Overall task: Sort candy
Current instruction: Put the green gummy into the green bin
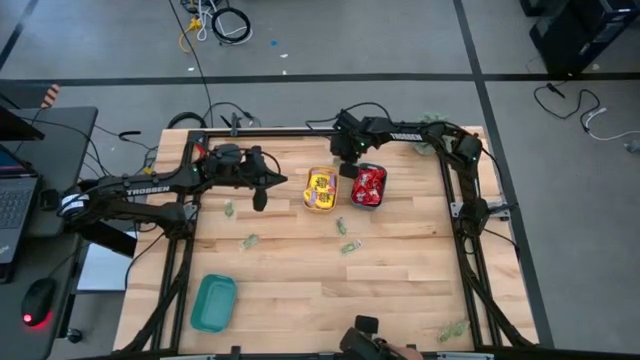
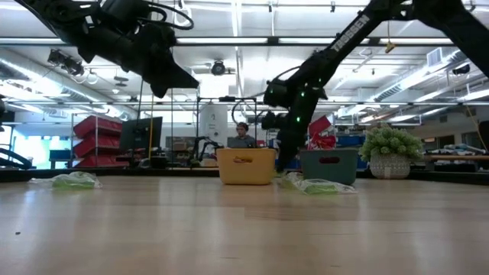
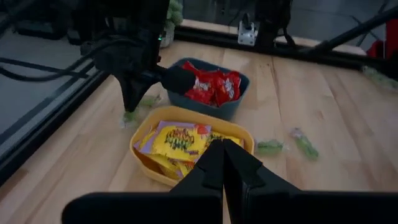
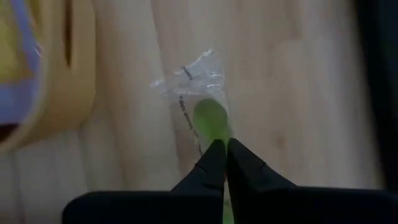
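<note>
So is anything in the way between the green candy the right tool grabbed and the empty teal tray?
The yellow tray blocks it. The right tool is shut on a green candy beside the yellow tray. The teal tray sits at the table's near left corner, with the yellow tray and a few loose green candies lying flat on the wood between.

A yellow tray point(image 1: 321, 191) and a blue tray point(image 1: 368, 187) are set side by side on the wooden desk point(image 1: 400, 290); a teal tray point(image 1: 214, 303) is placed well apart, and a laptop point(image 1: 14, 200) is seen beside the desk
</note>
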